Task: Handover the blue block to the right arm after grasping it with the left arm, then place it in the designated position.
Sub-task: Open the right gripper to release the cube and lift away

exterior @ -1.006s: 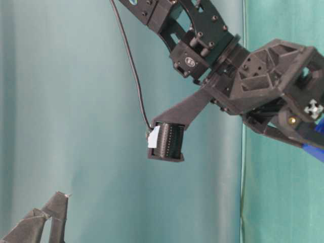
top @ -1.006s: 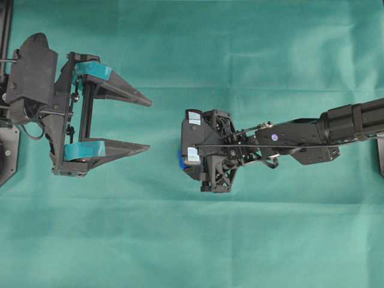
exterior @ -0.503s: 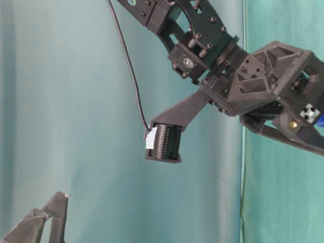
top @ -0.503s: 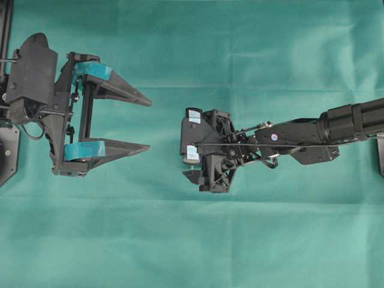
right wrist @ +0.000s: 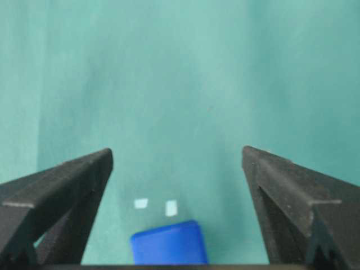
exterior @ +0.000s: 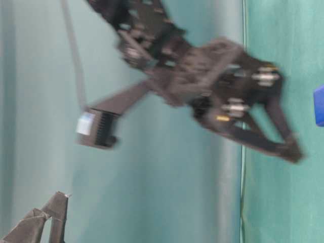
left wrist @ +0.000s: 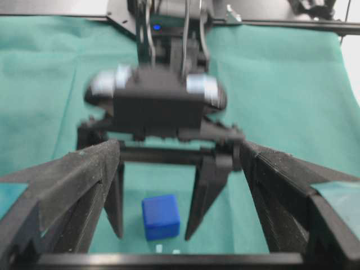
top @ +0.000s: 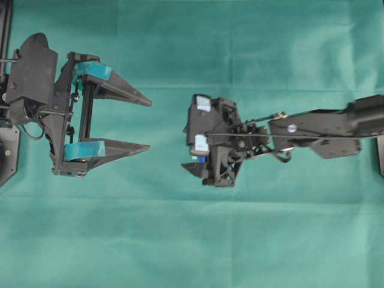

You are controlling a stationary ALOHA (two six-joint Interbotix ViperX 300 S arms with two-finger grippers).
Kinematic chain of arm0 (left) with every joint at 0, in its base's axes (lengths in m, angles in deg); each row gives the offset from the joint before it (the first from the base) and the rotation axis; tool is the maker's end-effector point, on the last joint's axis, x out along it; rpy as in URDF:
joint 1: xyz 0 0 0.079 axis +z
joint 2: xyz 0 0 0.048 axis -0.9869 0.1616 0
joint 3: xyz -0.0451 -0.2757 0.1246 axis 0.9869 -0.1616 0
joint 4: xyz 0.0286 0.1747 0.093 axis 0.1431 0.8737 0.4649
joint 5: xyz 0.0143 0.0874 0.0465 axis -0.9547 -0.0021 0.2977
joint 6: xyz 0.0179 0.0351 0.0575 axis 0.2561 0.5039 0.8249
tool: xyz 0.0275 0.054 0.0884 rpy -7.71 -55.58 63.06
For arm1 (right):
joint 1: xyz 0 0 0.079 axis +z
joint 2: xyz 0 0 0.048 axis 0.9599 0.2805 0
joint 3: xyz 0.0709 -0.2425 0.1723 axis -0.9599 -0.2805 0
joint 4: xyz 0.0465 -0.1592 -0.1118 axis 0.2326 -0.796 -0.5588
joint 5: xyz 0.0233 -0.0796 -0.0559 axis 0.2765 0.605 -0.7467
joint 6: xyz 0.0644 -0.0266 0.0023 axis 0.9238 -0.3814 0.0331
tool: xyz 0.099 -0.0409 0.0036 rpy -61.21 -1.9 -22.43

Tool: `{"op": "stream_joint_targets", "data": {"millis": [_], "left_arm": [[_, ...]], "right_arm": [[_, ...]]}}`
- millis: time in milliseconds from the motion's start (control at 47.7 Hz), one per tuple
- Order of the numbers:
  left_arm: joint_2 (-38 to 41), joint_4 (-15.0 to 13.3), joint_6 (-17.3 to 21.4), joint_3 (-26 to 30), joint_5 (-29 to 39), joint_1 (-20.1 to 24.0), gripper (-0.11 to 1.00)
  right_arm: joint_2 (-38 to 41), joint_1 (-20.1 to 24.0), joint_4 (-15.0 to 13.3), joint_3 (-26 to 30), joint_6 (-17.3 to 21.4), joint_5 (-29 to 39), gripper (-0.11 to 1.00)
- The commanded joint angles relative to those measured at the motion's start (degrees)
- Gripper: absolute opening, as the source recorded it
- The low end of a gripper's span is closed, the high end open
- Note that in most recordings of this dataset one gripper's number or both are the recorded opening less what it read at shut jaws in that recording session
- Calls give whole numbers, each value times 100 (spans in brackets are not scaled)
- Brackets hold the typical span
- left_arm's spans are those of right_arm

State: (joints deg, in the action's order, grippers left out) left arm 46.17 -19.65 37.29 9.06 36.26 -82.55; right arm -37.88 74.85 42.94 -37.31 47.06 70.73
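Note:
The blue block point(left wrist: 161, 216) rests on the green cloth, untouched, between the spread black fingers of my right gripper point(left wrist: 154, 233). From overhead only a sliver of the blue block point(top: 203, 160) shows under the right gripper point(top: 192, 147), which is open and points down. In the right wrist view the blue block point(right wrist: 167, 244) lies at the bottom edge, and two white marks point(right wrist: 156, 206) of the designated position lie just past it. My left gripper point(top: 149, 124), with teal pads, hangs open and empty well to the left.
Green cloth point(top: 192, 240) covers the whole table. The right arm point(exterior: 202, 76) is motion-blurred in the table-level view, where the blue block point(exterior: 319, 105) peeks in at the right edge. A left fingertip point(exterior: 55, 212) shows at the bottom left.
The right gripper has opened fully and let go of the blue block, which now lies on the cloth. The right arm has risen a little. The left arm has not moved.

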Motion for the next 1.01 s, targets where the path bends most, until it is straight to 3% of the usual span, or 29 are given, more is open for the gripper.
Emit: {"op": "stream_joint_targets", "data": {"millis": [0, 440, 985], "left_arm": [[-26, -9, 0, 149, -35, 0, 100], [-26, -9, 0, 149, -35, 9, 100], [-26, -9, 0, 149, -35, 0, 100]], "right_arm": [[-457, 0, -35, 158, -9, 220, 93], [-1661, 26, -149, 220, -18, 1213, 93], [-2074, 35, -185, 26, -9, 1248, 92]]}}
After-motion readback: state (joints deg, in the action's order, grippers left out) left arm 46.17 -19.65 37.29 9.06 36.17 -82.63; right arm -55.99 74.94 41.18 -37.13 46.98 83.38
